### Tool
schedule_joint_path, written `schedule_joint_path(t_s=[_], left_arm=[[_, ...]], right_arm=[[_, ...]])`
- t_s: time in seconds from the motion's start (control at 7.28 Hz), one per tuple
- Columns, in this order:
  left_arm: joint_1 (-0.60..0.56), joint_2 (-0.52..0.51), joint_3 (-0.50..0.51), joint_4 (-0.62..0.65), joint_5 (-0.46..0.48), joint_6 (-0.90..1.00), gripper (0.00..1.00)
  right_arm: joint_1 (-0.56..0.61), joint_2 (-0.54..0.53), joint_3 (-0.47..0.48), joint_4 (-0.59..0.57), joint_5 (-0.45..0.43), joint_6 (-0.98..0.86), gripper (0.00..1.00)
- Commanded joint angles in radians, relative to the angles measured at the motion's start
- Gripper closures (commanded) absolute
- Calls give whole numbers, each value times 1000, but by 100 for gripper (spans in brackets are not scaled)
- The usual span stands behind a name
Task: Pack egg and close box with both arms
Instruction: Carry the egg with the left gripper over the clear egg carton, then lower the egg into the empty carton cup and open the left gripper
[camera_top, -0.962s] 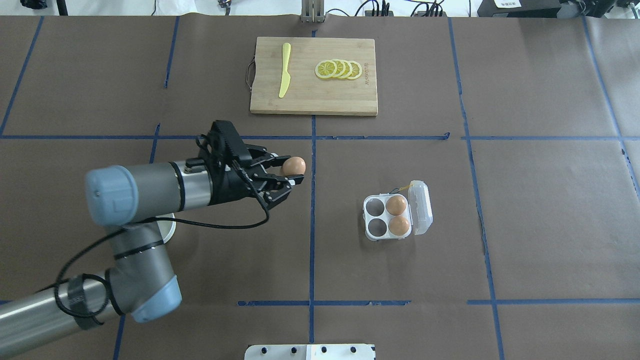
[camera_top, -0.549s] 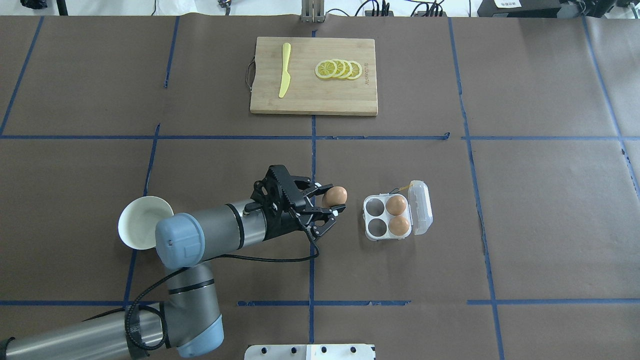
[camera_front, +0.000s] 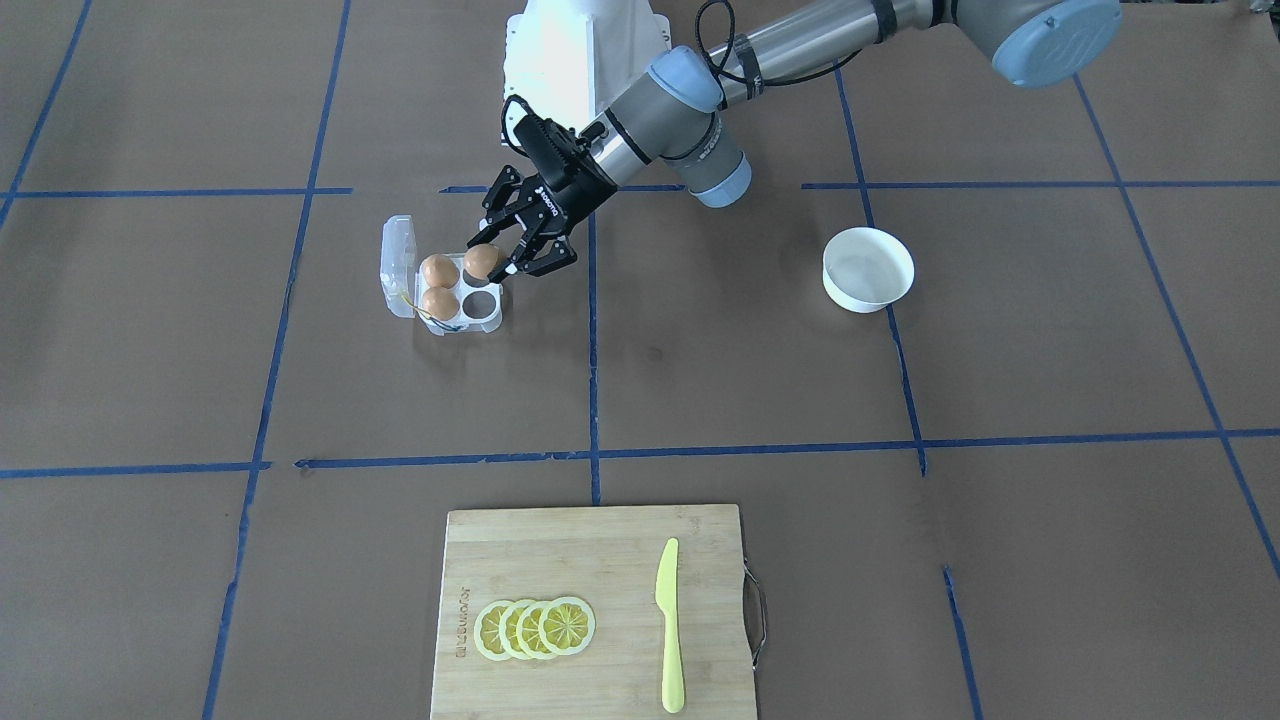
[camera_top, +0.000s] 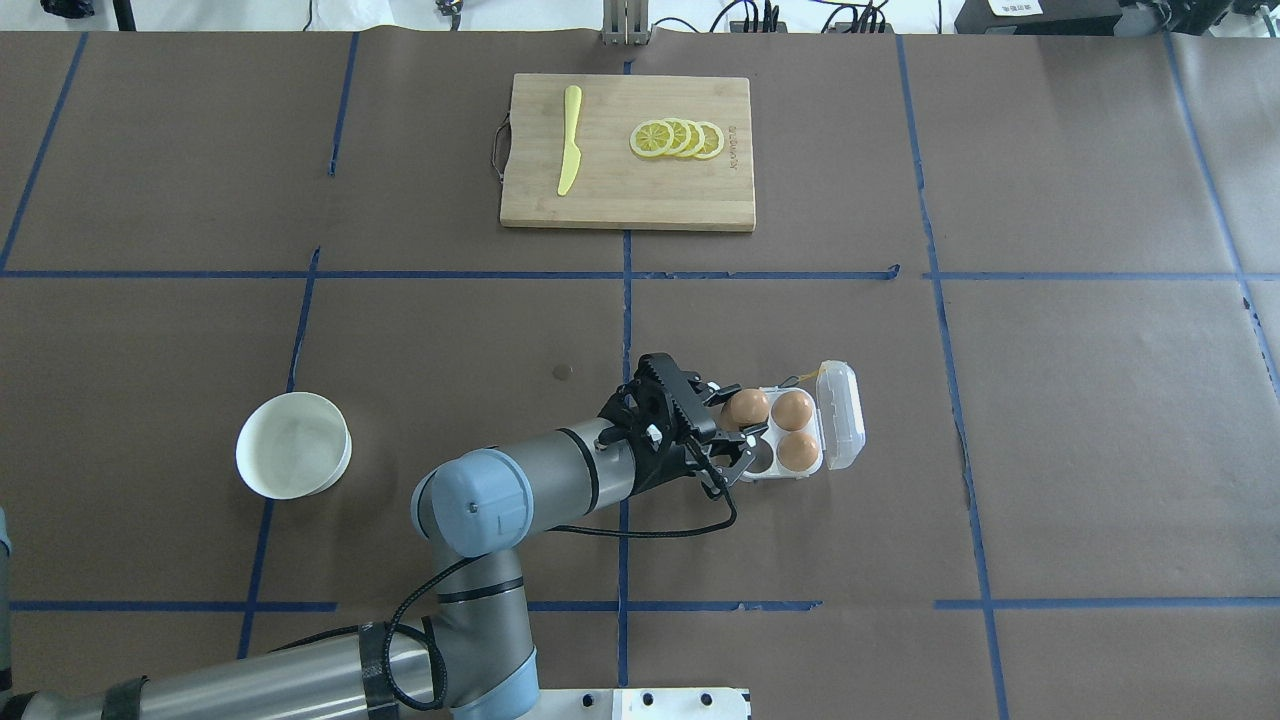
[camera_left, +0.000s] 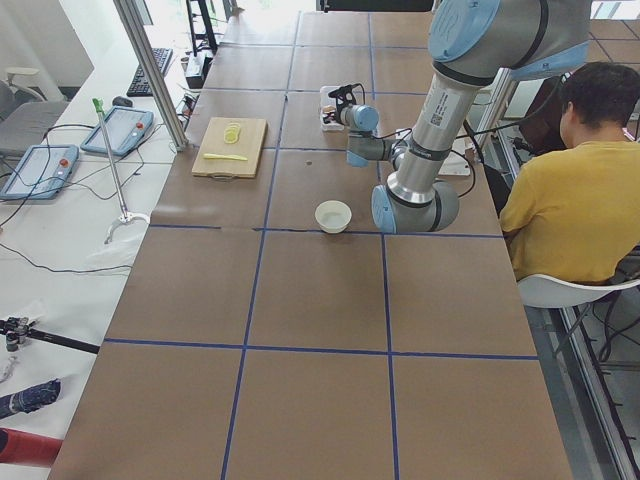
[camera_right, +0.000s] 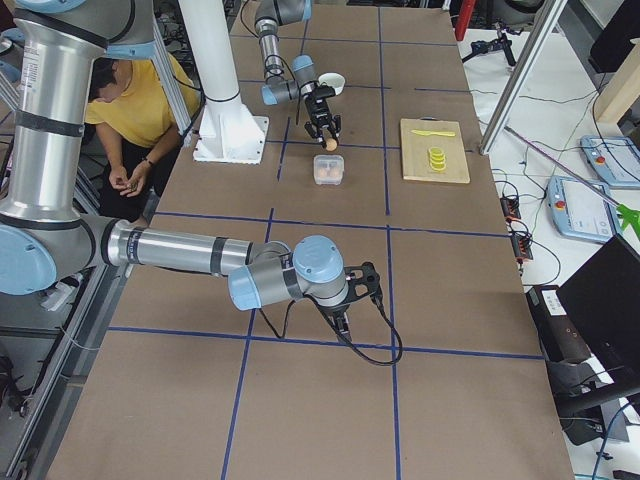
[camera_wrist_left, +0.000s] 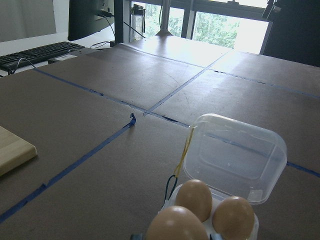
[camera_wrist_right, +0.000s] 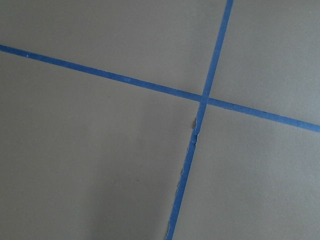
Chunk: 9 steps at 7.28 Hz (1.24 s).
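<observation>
The brown egg (camera_top: 748, 406), pinched in the left gripper (camera_top: 744, 418), hangs just above the clear box (camera_top: 814, 471). Its hinged lid (camera_top: 840, 415) stands open.

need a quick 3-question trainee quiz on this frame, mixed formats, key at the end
1. True or false: the box has its lid shut.
2. Besides the egg in the gripper, how many other eggs sit in the box? A one, B two, C three.
3. Fill in: the egg is held by the ___ gripper.
Key: 1 false, the lid stands open. 2 B. 3 left.
</observation>
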Motion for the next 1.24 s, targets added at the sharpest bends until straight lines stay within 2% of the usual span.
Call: schedule_joint_path(t_s=[0.0,0.41,0.69,0.82,0.96,1.1], left_arm=[[8,-40,51,0,0,3,78],[22,-40,51,0,-1,5,67],[20,-40,49,0,-6,5,31],[20,-40,46,0,-6,5,22],[20,-40,46,0,-6,5,17],[20,-40,43,0,-6,5,2]], right_arm=[[-1,2,0,0,0,0,0],[-1,3,-2,0,-2,0,0],[-1,3,-2,0,0,2,0],[-1,3,-2,0,-2,2,0],[-1,3,-2,0,0,2,0],[-1,3,-2,0,0,2,0]])
